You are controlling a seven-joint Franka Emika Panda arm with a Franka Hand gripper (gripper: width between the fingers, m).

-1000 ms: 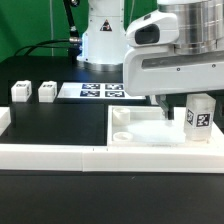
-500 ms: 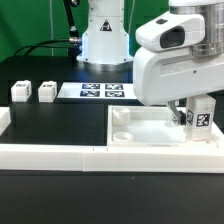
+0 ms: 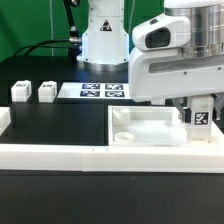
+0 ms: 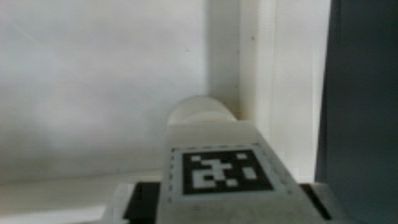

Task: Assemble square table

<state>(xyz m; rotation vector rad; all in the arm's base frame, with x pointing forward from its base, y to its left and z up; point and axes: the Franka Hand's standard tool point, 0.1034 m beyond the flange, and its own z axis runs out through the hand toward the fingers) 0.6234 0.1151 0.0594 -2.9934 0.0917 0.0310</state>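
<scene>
The white square tabletop (image 3: 150,130) lies at the exterior view's right, inside the border wall, with two round sockets showing on its left side. A white tagged leg (image 3: 201,116) stands upright at its near right corner. My gripper (image 3: 194,112) is down over that leg and shut on it. In the wrist view the leg (image 4: 217,150) fills the space between my dark fingers (image 4: 157,203), with the tabletop's surface (image 4: 89,90) behind it. Two more tagged legs (image 3: 20,92) (image 3: 46,92) stand at the left. A fourth leg is out of view.
The marker board (image 3: 100,91) lies flat at the back, before the robot's base (image 3: 100,40). The long low white border wall (image 3: 60,155) runs along the front and turns up at the left (image 3: 4,120). Black table surface lies between the loose legs and the tabletop.
My arm has stayed over the leg, barely moving. The leg has stayed upright at the corner.
</scene>
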